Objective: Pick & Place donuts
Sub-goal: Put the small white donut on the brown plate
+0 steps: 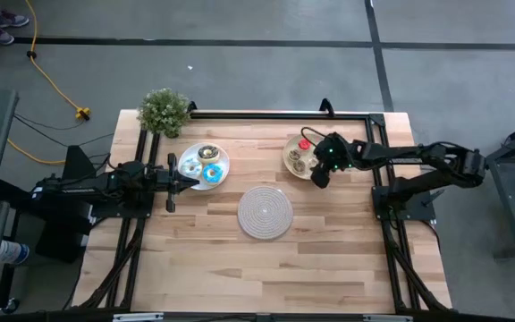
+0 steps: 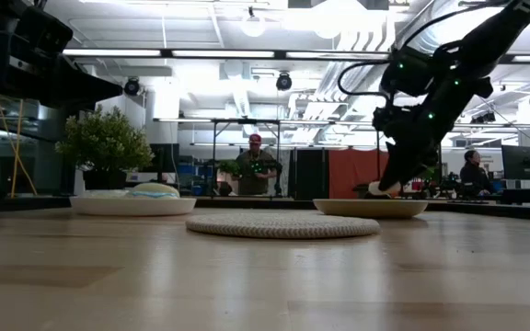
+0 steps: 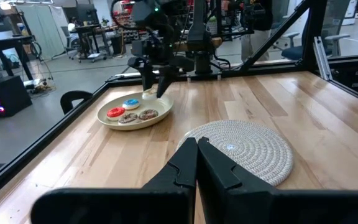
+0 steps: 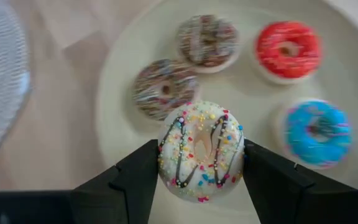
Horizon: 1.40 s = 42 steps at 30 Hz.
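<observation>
The right claw (image 4: 201,163) is clenched on a small cream-iced toy donut with coloured sprinkles and dark drizzle (image 4: 201,148), holding it just above the pale yellow-green round plate (image 4: 132,134). Four more mini donuts lie on that plate: a red-iced ring (image 4: 288,50), a blue-iced ring (image 4: 316,132), and two brown rings with striped icing (image 4: 165,88) (image 4: 208,40). In the high view this claw (image 1: 320,172) sits over the plate's near edge, on the side toward the right arm's base, not the round pale grey woven mat (image 1: 265,212) at mid-table.

On the far side of the mat from that plate, a white round plate (image 1: 189,173) carries larger donuts, one blue-iced (image 1: 211,172) and one dark (image 1: 208,152). The left claw (image 1: 170,190) waits just beside this white plate, its fingers (image 3: 188,163) pressed together and grasping nothing.

The step in hand looks like a pick or a set-down of the cream donut at the yellow-green plate; which of the two cannot be told. If it is being carried off, the next move calls for a clean lift clear of the plate rim without brushing the neighbouring brown rings.
</observation>
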{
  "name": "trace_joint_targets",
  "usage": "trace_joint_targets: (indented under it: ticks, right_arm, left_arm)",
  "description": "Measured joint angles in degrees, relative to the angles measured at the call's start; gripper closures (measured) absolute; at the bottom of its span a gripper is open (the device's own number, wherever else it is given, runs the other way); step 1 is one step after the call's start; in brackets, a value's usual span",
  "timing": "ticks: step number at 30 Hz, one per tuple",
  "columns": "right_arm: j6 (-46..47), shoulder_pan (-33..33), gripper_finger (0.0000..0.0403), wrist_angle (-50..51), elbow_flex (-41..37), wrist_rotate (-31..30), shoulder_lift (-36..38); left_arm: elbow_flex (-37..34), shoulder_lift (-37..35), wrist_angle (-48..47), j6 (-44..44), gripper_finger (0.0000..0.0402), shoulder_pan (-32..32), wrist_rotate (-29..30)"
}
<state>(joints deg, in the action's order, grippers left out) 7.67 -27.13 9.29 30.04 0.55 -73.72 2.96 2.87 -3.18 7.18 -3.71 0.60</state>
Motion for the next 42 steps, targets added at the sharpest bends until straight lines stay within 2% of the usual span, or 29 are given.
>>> trace_joint_targets:
  ticks: [15, 29, 42]
  right_arm:
    - [3.57, -3.29, 0.0192, 1.38, 0.03, -4.09, -0.63]
    - [4.34, -2.76, 0.0192, -1.24, 4.05, -3.12, -10.42]
    - [4.32, -2.69, 0.0187, -1.40, 4.13, -0.58, -11.77]
  left_arm:
    - [0.00, 0.00, 0.00, 0.00, 0.0401, 0.00, 0.00]
    - [0.00, 0.00, 0.00, -0.01, 0.0401, -0.01, 0.02]
    - [0.00, 0.00, 0.00, -0.01, 0.0401, -0.01, 0.02]
